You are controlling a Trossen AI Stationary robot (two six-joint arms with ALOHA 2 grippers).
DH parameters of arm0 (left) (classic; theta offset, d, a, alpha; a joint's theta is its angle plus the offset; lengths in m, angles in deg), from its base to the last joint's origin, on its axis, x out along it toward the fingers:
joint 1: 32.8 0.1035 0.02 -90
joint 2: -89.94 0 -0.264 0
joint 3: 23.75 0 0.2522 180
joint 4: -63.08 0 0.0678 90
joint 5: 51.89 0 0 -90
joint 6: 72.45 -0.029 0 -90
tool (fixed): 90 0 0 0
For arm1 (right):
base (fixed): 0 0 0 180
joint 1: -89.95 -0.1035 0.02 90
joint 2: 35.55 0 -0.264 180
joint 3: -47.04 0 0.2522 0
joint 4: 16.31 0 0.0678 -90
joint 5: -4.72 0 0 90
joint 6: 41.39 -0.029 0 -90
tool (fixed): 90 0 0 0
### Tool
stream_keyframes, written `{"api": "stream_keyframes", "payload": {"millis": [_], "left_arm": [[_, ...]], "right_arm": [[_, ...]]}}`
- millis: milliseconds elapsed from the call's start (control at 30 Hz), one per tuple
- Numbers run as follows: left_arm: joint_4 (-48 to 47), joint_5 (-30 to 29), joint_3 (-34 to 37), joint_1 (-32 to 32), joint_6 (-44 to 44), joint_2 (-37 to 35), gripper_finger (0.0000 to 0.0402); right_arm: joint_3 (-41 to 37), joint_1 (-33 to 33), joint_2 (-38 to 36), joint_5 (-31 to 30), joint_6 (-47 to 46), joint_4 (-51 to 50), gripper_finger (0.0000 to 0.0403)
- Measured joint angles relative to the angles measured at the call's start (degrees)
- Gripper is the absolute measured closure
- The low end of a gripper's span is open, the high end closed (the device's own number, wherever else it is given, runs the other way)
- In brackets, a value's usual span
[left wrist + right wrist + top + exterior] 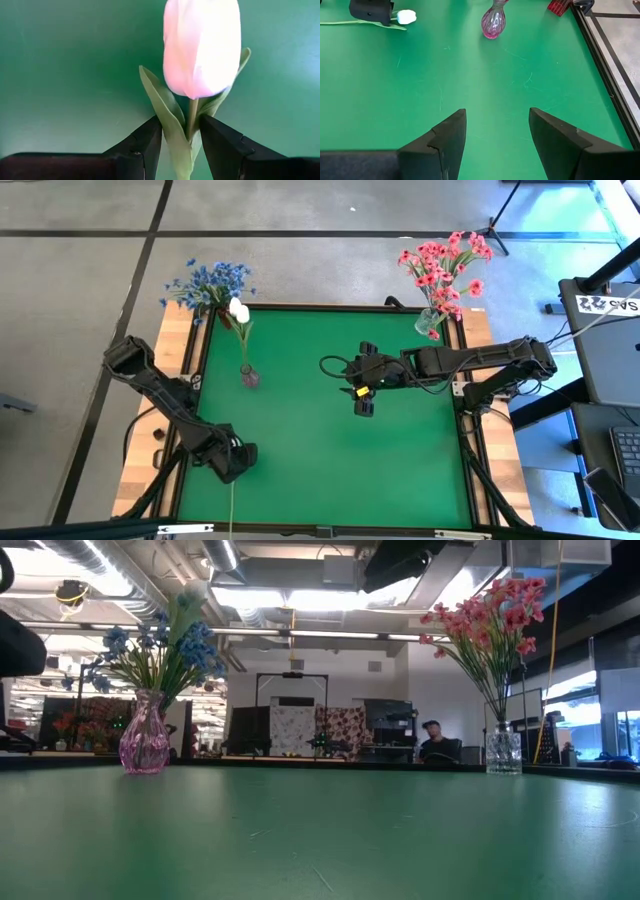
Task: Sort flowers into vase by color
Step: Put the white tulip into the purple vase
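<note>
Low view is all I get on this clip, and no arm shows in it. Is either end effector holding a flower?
Observer: Not yet. The left end effector is closing around a white tulip's stem, just below the bloom.
Operator: And the right one?
Observer: The right end effector is open and empty above the green mat.
Operator: My pink vase looks full of blue.
Observer: From above, the pink vase holds a second white tulip; the blue flowers stand behind it.

both arms are dark, near-black, built of jointed boxy segments. a black cable loops beside the right arm's wrist, where a small yellow mark shows. the left gripper (181,145) and right gripper (497,135) have matte black, wedge-shaped fingers.
</note>
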Motion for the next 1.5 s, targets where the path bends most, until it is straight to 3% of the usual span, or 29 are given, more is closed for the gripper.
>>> {"api": "stream_keyframes", "payload": {"millis": [200, 333, 433, 533, 700, 800, 867, 1033, 1133, 1267, 1367, 1500], "left_arm": [[-0.5, -6.2, -0.7, 0.2, -4.4, 0.2, 0.0311], [-0.8, -15.1, -1.5, 0.3, -5.8, 0.4, 0.0376], [-0.6, -23.3, -3.6, 0.1, -9.3, 0.3, 0.0392], [-1.1, -35.2, -6.6, 0.4, -16.9, -1.0, 0.0391], [-6.3, -60.6, -13.5, 2.3, -34.7, -7.1, 0.0396], [-8.2, -73.4, -17.3, 5.0, -50.4, -12.2, 0.0397], [-8.1, -78.3, -19.6, 6.9, -63.9, -15.5, 0.0398], [-7.7, -77.6, -24.5, 12.8, -94.6, -24.3, 0.0399], [-4.3, -71.8, -26.0, 16.5, -107.6, -29.5, 0.0399], [4.0, -59.8, -26.0, 21.0, -125.1, -35.0, 0.0399], [5.7, -53.8, -26.0, 24.0, -133.3, -38.2, 0.0399], [6.3, -46.6, -25.5, 28.1, -137.6, -42.7, 0.0399]], "right_arm": [[0.0, 0.0, 0.0, 0.0, 0.0, 0.0, 0.0189], [1.1, 0.0, 0.0, -2.0, 0.5, -1.8, 0.0189], [5.2, 0.0, 0.0, -4.7, 2.3, -4.5, 0.0189], [10.1, 0.0, 0.0, -7.6, 4.9, -7.7, 0.0189], [17.3, 0.3, -0.1, -8.5, 7.7, -8.0, 0.0189], [20.1, 0.3, -0.1, -8.5, 7.7, -6.9, 0.0189], [21.2, 0.2, -0.1, -8.5, 7.7, -6.6, 0.0189], [21.9, 0.2, -0.1, -4.4, 5.9, -6.5, 0.0189], [21.9, 0.2, 0.0, -1.8, 3.3, -6.5, 0.0189], [21.9, -0.9, 0.0, -1.3, 0.2, -6.5, 0.0189], [21.9, -2.4, 0.0, -3.5, -0.9, -6.5, 0.0189], [21.9, -5.1, 0.0, -7.7, -3.3, -6.6, 0.0189]]}}
